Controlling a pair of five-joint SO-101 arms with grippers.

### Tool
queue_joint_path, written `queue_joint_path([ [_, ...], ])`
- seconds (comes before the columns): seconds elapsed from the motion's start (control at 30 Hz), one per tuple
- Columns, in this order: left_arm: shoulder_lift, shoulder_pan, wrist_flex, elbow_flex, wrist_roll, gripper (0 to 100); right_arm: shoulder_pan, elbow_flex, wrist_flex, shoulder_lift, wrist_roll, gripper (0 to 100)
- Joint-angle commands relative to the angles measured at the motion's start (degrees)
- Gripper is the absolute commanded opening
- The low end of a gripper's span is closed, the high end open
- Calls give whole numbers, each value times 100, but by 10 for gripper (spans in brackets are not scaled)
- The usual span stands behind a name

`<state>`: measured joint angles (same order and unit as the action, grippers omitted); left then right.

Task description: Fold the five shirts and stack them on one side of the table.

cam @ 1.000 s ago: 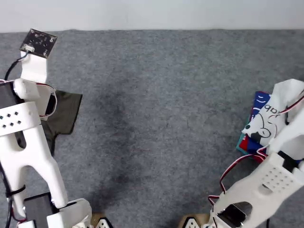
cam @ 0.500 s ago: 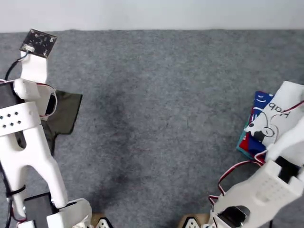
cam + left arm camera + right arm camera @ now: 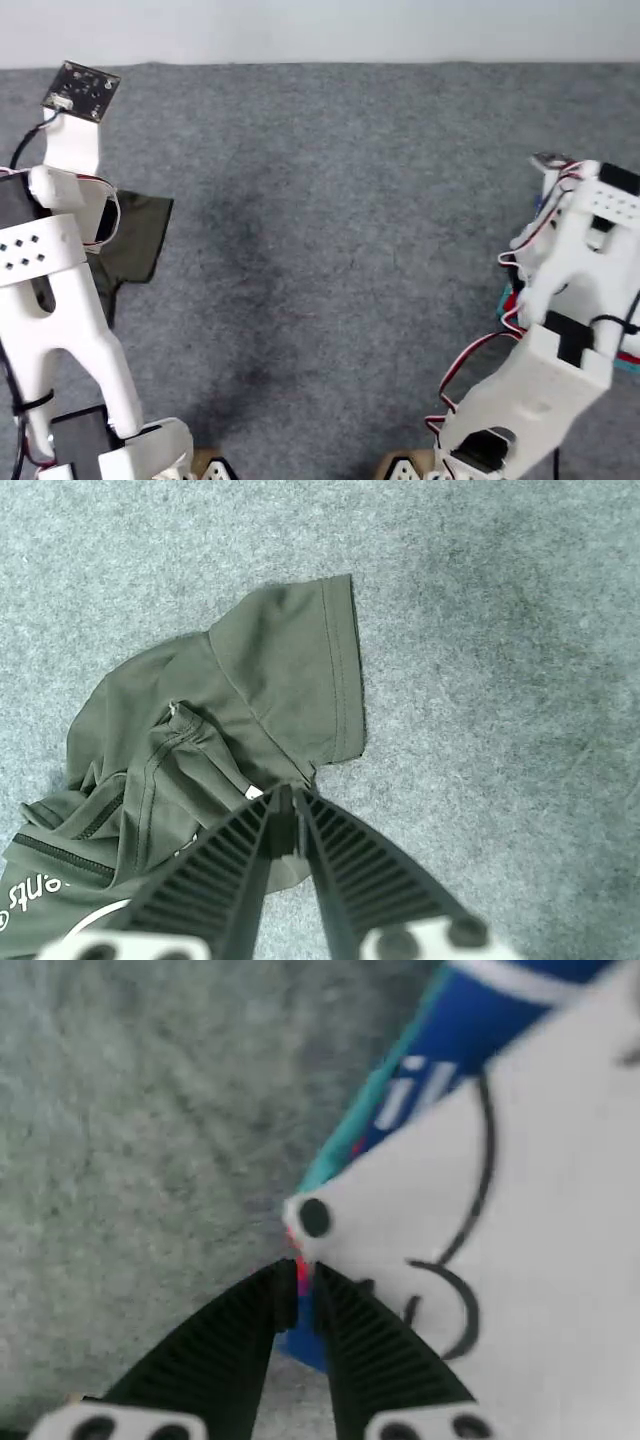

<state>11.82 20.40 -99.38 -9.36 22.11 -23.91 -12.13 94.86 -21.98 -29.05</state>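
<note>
1. The left gripper (image 3: 290,805), jaws pressed together, hangs over the unfolded dark shirt (image 3: 270,690) at the left, which is likely next for folding.
2. The right gripper (image 3: 300,1282), jaws narrow, sits at the edge of the white shirt (image 3: 520,1210) on the right-side stack.

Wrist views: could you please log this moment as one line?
left gripper shut over dark shirt | right gripper shut at edge of white shirt, atop blue shirt

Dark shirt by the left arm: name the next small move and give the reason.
Probably open the left end effector and lower it onto the dark shirt near the sleeve. Its jaws stand shut at the edge of the crumpled, unfolded cloth, seemingly holding nothing, so it cannot grip yet.
</note>
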Motion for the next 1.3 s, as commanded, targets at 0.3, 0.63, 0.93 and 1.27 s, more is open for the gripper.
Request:
queue_joint_path([
  [0.3,229,-18,-105,-13,26,15,-637,-1644,-321,1244,9,35],
  [0.63,211,-18,-105,-13,26,15,-1912,-1064,-2976,-286,-782,32],
  [0.93,229,-492,-105,-13,26,15,-1815,-2031,-2193,-505,-747,32],
  [1.27,237,-176,-114,-13,26,15,-936,-2409,-576,796,-747,32],
])
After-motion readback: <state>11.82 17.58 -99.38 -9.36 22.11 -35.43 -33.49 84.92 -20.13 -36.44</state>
